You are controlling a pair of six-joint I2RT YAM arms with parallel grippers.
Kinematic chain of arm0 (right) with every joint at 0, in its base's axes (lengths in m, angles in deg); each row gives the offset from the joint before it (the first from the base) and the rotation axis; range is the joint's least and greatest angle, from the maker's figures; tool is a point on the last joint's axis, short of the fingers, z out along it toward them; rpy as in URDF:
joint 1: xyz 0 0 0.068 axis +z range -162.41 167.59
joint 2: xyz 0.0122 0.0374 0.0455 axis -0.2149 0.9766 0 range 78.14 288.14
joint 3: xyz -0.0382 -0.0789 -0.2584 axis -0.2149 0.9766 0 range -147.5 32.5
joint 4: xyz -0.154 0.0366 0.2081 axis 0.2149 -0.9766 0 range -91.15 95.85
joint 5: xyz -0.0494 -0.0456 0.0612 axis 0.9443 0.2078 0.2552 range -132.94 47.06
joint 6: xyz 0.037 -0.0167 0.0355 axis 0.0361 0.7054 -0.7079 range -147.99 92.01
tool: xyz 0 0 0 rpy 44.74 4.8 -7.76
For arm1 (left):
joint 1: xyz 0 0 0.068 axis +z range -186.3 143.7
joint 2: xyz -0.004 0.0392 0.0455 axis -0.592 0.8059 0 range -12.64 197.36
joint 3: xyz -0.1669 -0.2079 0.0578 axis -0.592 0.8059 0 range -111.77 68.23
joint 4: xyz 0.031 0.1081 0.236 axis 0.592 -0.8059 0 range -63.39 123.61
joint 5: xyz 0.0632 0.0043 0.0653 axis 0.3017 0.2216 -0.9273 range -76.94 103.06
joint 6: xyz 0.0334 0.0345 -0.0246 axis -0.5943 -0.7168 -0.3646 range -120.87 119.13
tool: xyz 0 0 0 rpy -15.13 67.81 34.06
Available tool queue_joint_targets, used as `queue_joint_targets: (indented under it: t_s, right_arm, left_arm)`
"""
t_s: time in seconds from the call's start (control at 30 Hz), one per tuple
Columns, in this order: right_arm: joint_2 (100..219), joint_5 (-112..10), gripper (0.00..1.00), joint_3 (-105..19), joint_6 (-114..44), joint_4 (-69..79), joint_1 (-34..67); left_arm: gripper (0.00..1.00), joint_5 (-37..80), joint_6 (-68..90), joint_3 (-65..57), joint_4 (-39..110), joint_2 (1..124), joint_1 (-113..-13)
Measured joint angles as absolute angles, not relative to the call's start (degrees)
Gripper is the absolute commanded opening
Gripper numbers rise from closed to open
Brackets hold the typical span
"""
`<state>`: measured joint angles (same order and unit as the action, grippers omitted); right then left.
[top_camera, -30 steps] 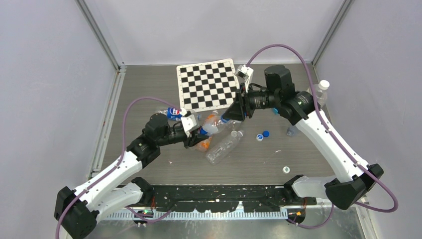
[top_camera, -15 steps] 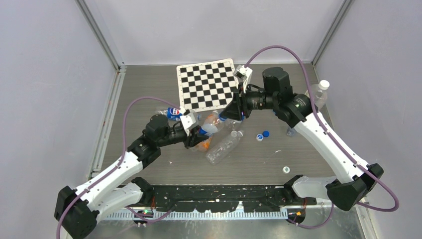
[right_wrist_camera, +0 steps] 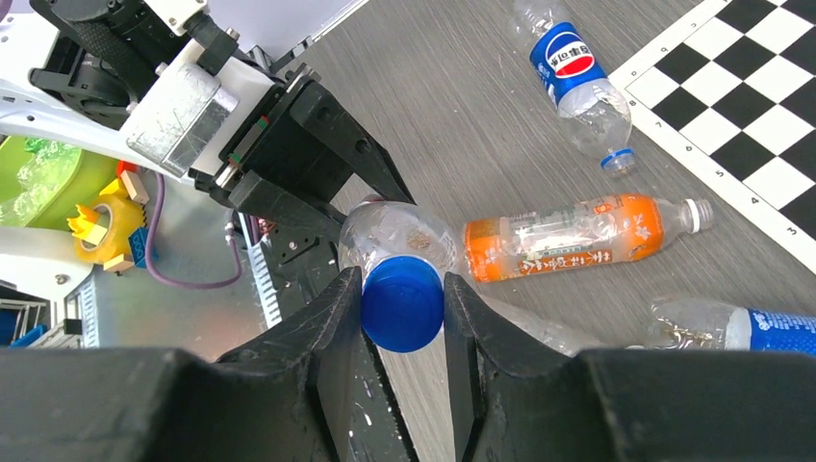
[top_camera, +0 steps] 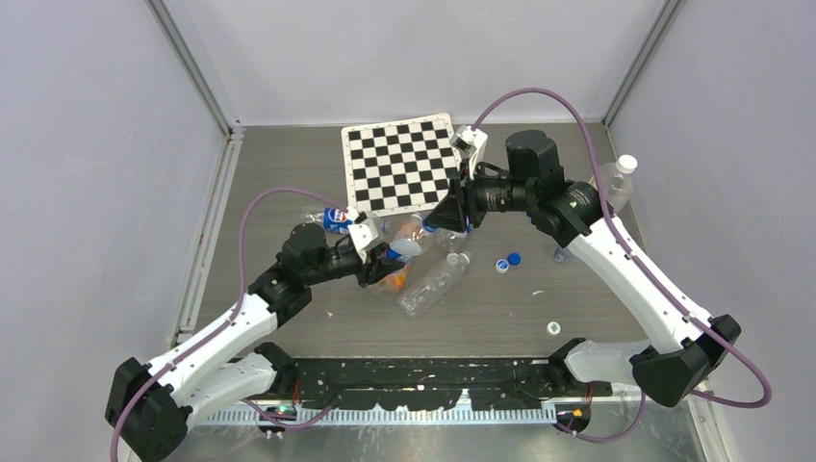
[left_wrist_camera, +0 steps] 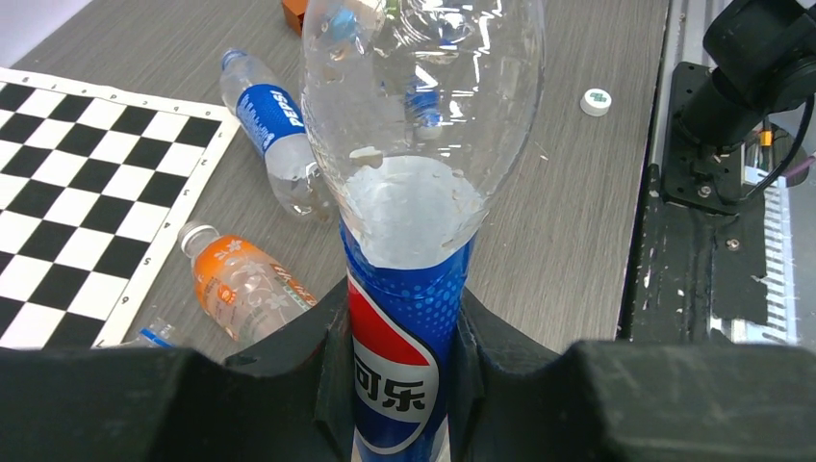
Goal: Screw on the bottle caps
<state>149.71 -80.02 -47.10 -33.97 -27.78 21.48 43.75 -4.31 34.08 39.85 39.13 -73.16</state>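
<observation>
My left gripper (left_wrist_camera: 404, 385) is shut on a clear Pepsi bottle (left_wrist_camera: 409, 318) with a blue label, and holds it above the table with its neck toward the right arm. My right gripper (right_wrist_camera: 402, 318) is shut on a blue cap (right_wrist_camera: 402, 300) at that bottle's mouth (right_wrist_camera: 390, 231). From above, the left gripper (top_camera: 378, 262), the held bottle (top_camera: 408, 243) and the right gripper (top_camera: 438, 224) meet in the middle of the table. Two loose blue caps (top_camera: 508, 262) and a white cap (top_camera: 553, 327) lie on the table to the right.
A clear bottle (top_camera: 433, 281), an orange-label bottle (right_wrist_camera: 568, 236) and a Pepsi bottle (right_wrist_camera: 573, 72) lie around the held one. A checkerboard sheet (top_camera: 399, 164) lies at the back. An upright white-capped bottle (top_camera: 621, 178) stands far right. An orange block (left_wrist_camera: 293, 10) shows in the left wrist view.
The right arm has shifted slightly left and its wrist has turned a little at the bottle's mouth. The left arm has held the bottle nearly still.
</observation>
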Motion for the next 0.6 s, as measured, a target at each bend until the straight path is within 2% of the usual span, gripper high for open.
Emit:
queue_joint_targets:
  t_s: [0.33, 0.6]
  right_arm:
    - [151.59, -79.27, 0.0, -47.12, -39.04, -27.21, 21.63]
    - [151.68, -73.61, 0.0, -47.12, -42.95, -26.4, 23.75]
  left_arm:
    - [0.33, 42.09, -6.36, 37.77, 44.24, 38.08, -73.14]
    - [0.33, 39.67, -7.89, 38.58, 45.05, 37.47, -73.03]
